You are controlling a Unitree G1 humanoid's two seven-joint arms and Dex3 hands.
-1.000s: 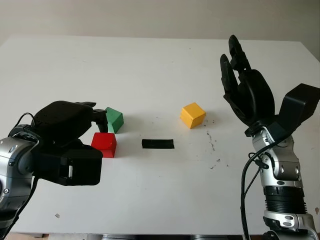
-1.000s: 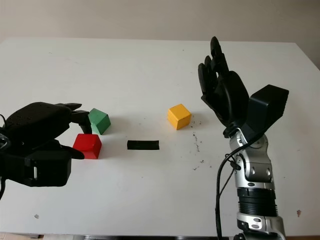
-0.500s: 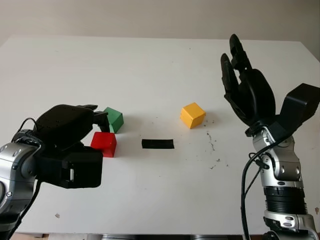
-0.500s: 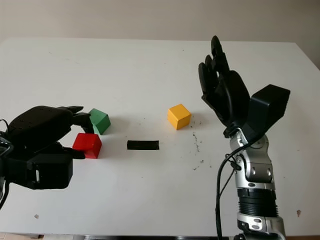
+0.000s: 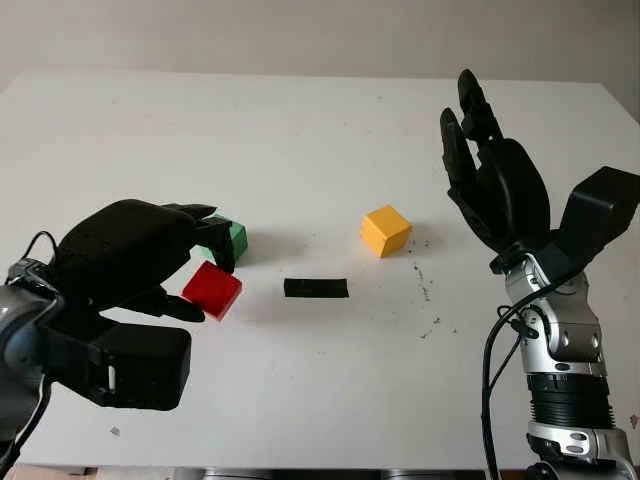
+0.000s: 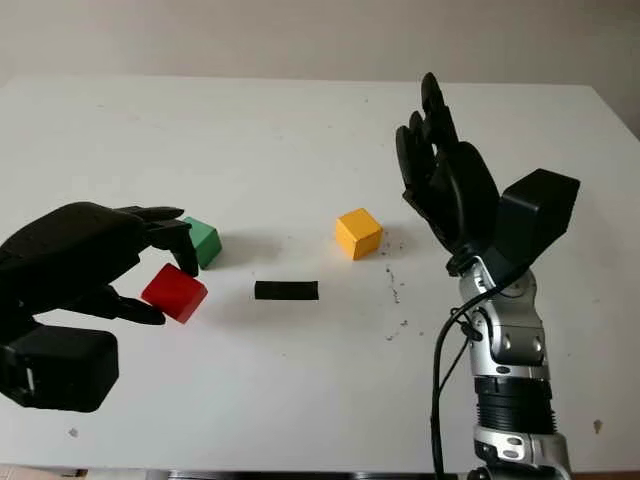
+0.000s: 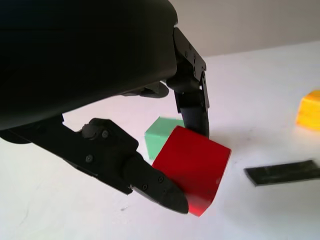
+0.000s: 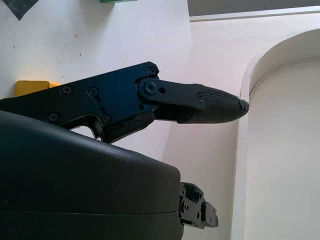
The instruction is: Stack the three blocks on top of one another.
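Red block (image 5: 212, 289) tilted, pinched in the left hand (image 5: 135, 262).

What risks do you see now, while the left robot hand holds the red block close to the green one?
1. The red block sits tilted between the fingertips of the left robot hand, pinched near its edges; it may slip or rotate out of the grasp.
2. The green block lies just behind the red one, close to the fingers; the hand may knock it aside.
3. If the red block is set down tilted, the stack may not sit flat.
The right robot hand is raised, open, beside the yellow block.
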